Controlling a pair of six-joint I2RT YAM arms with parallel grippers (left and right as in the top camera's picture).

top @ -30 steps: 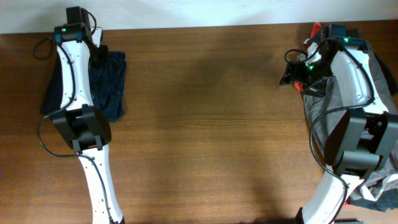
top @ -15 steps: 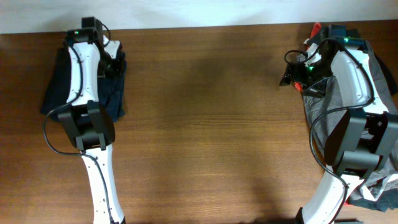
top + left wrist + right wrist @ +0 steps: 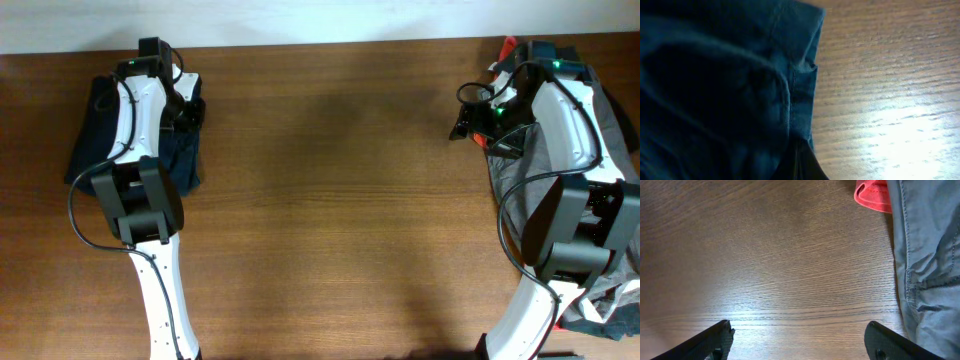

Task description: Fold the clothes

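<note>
The dark blue shorts (image 3: 88,140) lie bunched at the far left of the counter (image 3: 330,190), directly under the left gripper (image 3: 187,108) and spreading away to its left. A second ago the left arm crossed the middle of the shorts and their right half lay uncovered. Since then the arm has swung rightward, so the gripper now sits over the shorts' right edge and more cloth shows on the left. From the left wrist, the shorts (image 3: 715,90) fill the view on the gripper's left, a stitched hem running down beside bare wood on its right. Only one dark finger (image 3: 809,167) peeks in at the bottom against the hem, so I cannot tell how far this gripper is open or whether it has any cloth. The right gripper (image 3: 462,122) has not moved. Its fingers stand wide apart with nothing between them (image 3: 802,342), over bare counter. The grey trousers (image 3: 930,260) hang just to its right, and a small red garment (image 3: 872,195) lies ahead of it at the trousers' edge.
</note>
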